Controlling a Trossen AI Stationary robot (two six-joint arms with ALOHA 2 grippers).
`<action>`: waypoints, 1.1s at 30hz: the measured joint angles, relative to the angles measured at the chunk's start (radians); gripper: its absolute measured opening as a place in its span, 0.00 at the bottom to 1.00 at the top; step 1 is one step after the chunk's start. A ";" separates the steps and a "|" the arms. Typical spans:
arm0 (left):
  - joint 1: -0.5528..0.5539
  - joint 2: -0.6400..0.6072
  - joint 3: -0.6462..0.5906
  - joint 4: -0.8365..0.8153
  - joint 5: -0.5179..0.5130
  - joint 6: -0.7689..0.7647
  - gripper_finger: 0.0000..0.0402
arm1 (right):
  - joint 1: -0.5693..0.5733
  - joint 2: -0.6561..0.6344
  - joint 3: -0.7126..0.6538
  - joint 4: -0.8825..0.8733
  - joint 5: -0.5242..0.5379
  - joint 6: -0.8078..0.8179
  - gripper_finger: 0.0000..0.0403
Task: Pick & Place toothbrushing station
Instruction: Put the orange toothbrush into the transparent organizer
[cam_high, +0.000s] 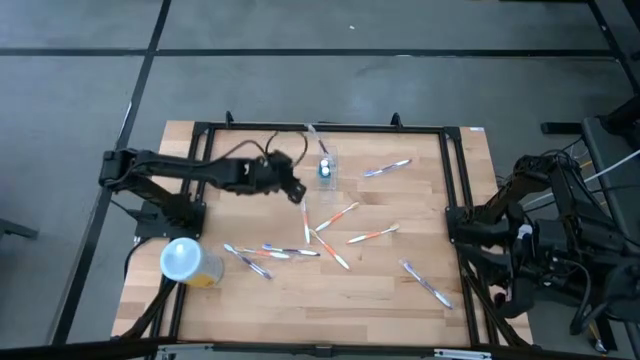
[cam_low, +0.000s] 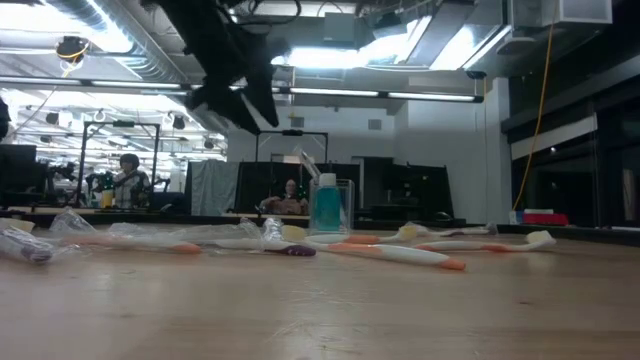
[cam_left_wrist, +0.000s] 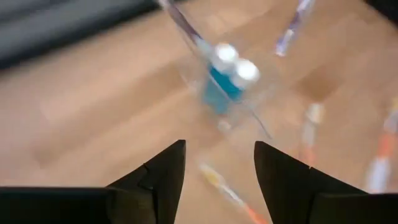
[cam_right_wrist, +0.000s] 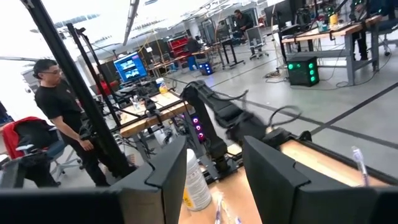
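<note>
Toothbrushing station (cam_high: 325, 167) stands upright near the back of the worktop (cam_high: 400, 290), a small clear cup with two blue bottles and a toothbrush inside. My left gripper (cam_high: 297, 191) hangs just beside it, up off the wood, fingers (cam_left_wrist: 163, 174) spread apart and holding nothing. Loose toothbrushes (cam_high: 366, 236) lie scattered around. My right gripper (cam_right_wrist: 214, 177) waits off the worktop's right edge, fingers apart, holding nothing

Your high view looks straight down on the whole light wooden table (cam_high: 330, 290). Your low view sits at tabletop height, facing level into the room. Your left wrist view hangs close above the small clear plastic cup-like holder (cam_left_wrist: 227, 81), which the high and low views share.
</note>
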 joint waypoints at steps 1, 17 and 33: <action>-0.023 0.006 0.000 0.007 -0.006 -0.076 0.46 | -0.002 -0.001 0.000 0.001 0.001 -0.010 0.40; 0.060 0.286 0.000 0.021 0.154 -0.582 0.46 | -0.020 0.004 0.000 0.025 0.000 -0.025 0.40; 0.088 0.337 0.000 0.088 0.187 -0.549 0.46 | -0.020 0.021 0.000 0.099 0.000 -0.076 0.40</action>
